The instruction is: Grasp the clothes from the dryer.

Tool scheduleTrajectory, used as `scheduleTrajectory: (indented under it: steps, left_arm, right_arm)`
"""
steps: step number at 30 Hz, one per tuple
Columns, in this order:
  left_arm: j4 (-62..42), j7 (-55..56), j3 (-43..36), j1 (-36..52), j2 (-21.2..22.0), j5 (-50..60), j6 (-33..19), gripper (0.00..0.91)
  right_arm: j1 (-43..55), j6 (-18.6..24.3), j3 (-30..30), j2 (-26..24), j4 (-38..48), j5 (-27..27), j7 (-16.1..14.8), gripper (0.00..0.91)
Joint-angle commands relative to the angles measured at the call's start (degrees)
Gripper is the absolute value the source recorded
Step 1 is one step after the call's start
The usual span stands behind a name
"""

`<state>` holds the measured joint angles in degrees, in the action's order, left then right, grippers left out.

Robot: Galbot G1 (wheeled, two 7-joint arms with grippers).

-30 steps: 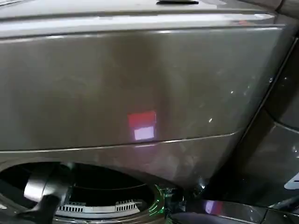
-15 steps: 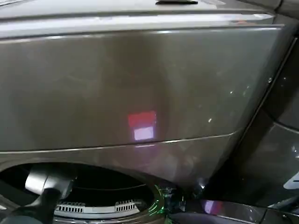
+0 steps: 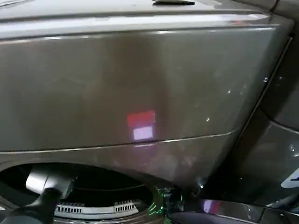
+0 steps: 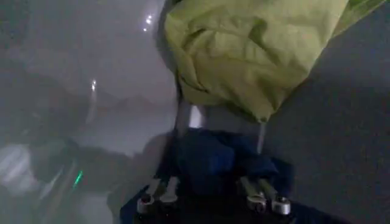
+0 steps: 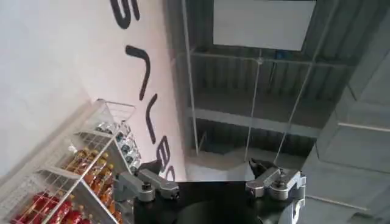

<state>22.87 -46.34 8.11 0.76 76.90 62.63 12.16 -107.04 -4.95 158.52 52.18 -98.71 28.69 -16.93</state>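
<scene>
Two cloth bundles sit inside the dryer [image 3: 140, 84], whose bronze-grey front takes up most of the head view, with the round opening at the lower left of that frame. The left arm [image 3: 44, 193] reaches through that opening. In the left wrist view the left gripper [image 4: 210, 198] has its jaws spread on either side of the navy bundle [image 4: 210, 158] at lower centre, while the yellow-green bundle [image 4: 256, 49] lies just behind it at the top. If the jaws shut too shallow, the soft cloth could slip out, or both bundles could snag together and drop at the rim. The right gripper [image 5: 210, 182], jaws spread and empty, points up at the ceiling.
</scene>
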Motion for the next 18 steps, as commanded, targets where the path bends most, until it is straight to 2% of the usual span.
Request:
scheduleTrajectory:
  steps: [1,6,10,12,18]
  left_arm:
    - [13.3,4.9,8.5,-6.8,0.3,-18.1,7.9,0.0]
    - [28.1,11.8,12.1,-14.8,0.1,-34.1,12.2,0.0]
    - [37.7,18.0,15.2,-22.3,0.2,-42.9,12.9,0.0]
    - [42.4,21.0,16.3,-25.5,0.2,-49.7,12.0,0.0]
    - [52.3,30.5,19.4,-33.7,1.4,-58.1,8.2,0.0]
  right_arm:
    - [0.3,0.0,-0.5,0.0,0.1,-0.6,-0.1,0.907]
    - [0.6,0.0,-0.7,-0.1,0.3,-0.7,-0.1,0.907]
    - [1.0,0.0,-1.1,-0.3,0.1,-0.8,-0.1,0.907]
    - [1.3,0.0,-1.4,-0.5,0.0,-0.8,0.0,0.907]
    - [1.7,0.0,-2.0,-0.5,-0.1,-0.9,0.2,0.907]
